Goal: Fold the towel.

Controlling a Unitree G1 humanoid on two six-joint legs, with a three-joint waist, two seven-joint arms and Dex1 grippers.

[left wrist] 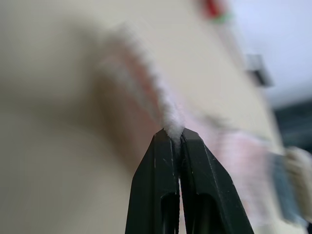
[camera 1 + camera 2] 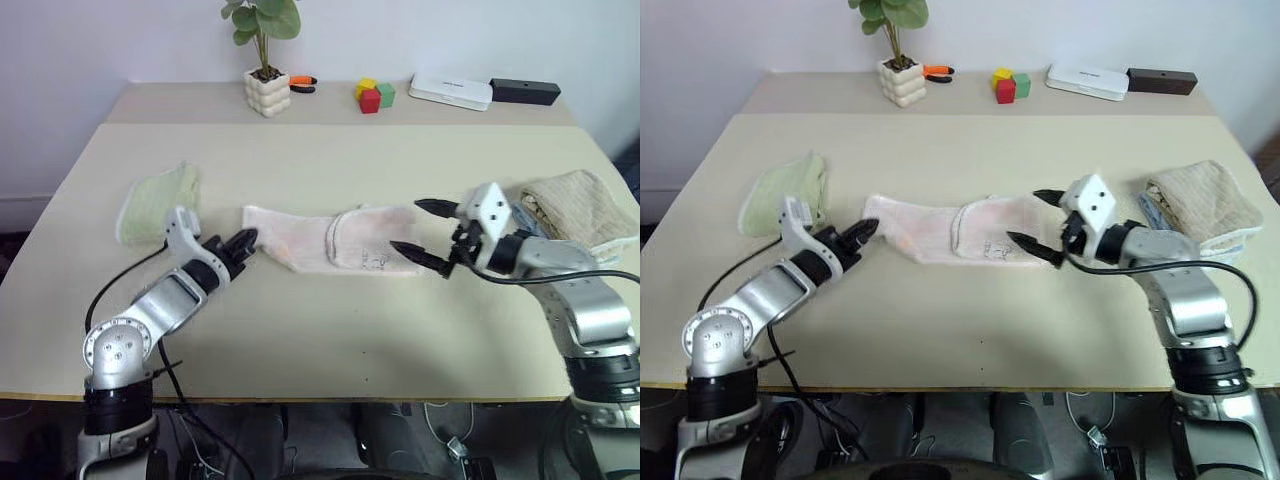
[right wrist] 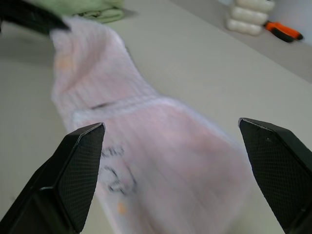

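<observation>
My left gripper (image 2: 243, 243) pinches the left end of the pale pink fluffy terry towel (image 2: 330, 237); my right gripper (image 2: 422, 232) gapes wide at the towel's right end.

Two silver metal arms, each ending in a pair of black fingers.

The left arm (image 2: 150, 320) has a brushed silver shell, a round joint cap ringed with small dark screws and a black ribbed collar beneath it; a thin black cable loops out beside it and another hangs under it. Its wrist block is pale grey, and the left gripper (image 2: 243, 243) has slim, tapering black fingers (image 1: 161, 190) with a slot near the base. The right arm (image 2: 585, 300) is the same silver over black collars, with a black cable along its top. A white boxy housing with two dark dots sits behind the right gripper (image 2: 424, 233), whose fingertips (image 3: 78, 170) carry a fine cross-hatched grip.
</observation>
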